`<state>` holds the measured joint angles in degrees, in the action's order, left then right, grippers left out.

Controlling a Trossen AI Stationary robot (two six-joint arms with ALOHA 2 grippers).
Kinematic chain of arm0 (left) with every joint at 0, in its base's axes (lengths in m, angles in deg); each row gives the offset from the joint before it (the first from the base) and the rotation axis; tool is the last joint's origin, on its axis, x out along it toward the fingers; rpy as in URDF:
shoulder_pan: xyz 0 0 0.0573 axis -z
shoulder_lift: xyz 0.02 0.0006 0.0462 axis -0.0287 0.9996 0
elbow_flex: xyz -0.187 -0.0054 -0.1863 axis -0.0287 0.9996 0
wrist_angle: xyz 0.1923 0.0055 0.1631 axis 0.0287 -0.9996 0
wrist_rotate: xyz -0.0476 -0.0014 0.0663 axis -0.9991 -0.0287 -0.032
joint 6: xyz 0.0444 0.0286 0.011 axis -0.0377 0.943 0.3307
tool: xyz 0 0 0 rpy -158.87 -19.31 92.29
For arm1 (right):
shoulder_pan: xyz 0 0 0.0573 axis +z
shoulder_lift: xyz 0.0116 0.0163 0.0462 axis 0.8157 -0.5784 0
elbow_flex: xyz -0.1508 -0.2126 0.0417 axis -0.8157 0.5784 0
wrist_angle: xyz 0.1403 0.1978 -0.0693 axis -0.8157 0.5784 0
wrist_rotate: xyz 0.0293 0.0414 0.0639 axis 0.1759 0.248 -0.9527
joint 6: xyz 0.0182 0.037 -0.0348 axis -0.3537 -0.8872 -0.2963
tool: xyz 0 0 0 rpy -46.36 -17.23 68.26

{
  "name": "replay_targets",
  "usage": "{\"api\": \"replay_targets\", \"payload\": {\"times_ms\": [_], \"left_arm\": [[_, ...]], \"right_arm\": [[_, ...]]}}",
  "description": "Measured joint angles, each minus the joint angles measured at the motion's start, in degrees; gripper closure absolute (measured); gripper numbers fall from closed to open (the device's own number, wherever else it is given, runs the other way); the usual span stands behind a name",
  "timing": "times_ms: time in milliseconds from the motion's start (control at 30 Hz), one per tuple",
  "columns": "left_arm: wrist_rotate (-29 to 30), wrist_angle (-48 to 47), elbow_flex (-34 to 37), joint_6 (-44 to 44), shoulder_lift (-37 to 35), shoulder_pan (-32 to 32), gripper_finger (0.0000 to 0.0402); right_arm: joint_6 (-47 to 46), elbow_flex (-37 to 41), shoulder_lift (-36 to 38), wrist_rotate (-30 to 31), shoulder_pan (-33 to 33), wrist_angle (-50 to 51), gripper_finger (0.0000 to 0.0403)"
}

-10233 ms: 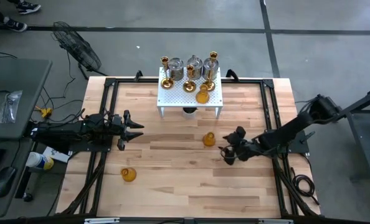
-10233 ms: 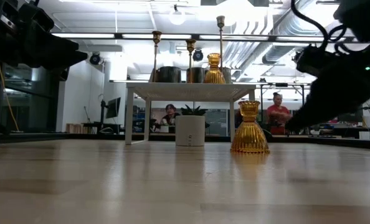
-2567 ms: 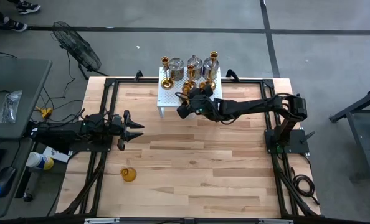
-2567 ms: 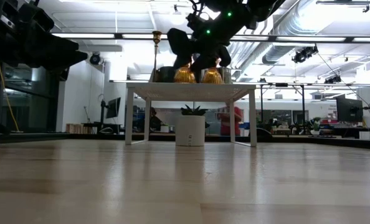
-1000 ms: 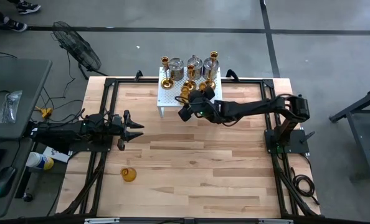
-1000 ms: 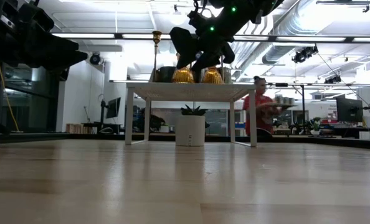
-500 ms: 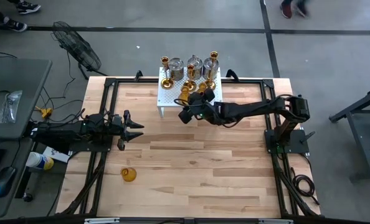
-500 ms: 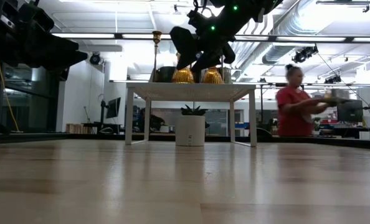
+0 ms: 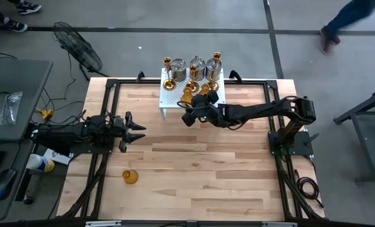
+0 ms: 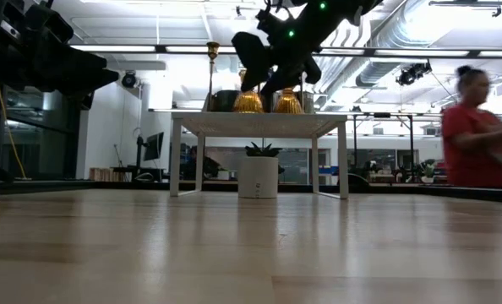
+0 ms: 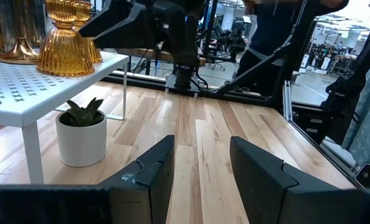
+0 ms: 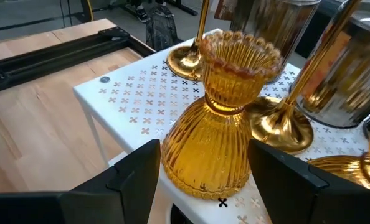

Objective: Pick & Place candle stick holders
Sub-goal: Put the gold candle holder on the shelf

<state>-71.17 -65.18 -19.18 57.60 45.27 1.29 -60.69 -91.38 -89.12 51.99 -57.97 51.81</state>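
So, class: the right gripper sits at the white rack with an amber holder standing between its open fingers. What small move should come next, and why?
Probably draw the right gripper straight back, away from the white rack. The amber holder stands upright on the rack with the fingers open on either side, so it looks placed. One more amber holder lies on the table near the left gripper.

Amber holders upright on rack w/ gold sticks, silver jars, one amber on table

White perforated rack over a small potted plant, wooden table.
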Motion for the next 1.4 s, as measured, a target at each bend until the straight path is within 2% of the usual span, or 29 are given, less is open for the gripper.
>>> {"api": "replay_targets", "payload": {"times_ms": [267,467,600,700,900,1033,1200,1400], "left_arm": [[0.0,0.0,0.0,0.0,0.0,0.0,0.0250],[0.0,0.0,0.0,0.0,0.0,0.0,0.0250],[0.0,0.0,0.0,0.0,0.0,0.0,0.0250],[0.0,0.0,0.0,0.0,0.0,0.0,0.0250],[0.0,0.0,0.0,0.0,0.0,0.0,0.0250],[0.0,0.0,0.0,0.0,0.0,0.0,0.0250],[0.0,0.0,0.0,0.0,0.0,0.0,0.0250],[0.0,0.0,0.0,0.0,0.0,0.0,0.0250]], "right_arm": [[-1.9,0.0,4.2,-0.5,2.4,5.9,0.0171],[-3.9,0.1,6.6,-6.3,4.3,8.7,0.0172],[-4.1,2.7,8.5,-9.7,6.2,8.0,0.0172],[-4.1,8.1,10.7,-12.5,7.9,3.2,0.0172],[-4.6,21.2,15.3,-18.1,11.4,-13.7,0.0172],[-7.9,27.4,18.7,-18.3,13.0,-20.2,0.0172],[-11.7,34.4,23.6,-18.3,13.7,-23.8,0.0176],[-13.0,37.7,27.2,-20.2,14.2,-23.9,0.0214]]}}
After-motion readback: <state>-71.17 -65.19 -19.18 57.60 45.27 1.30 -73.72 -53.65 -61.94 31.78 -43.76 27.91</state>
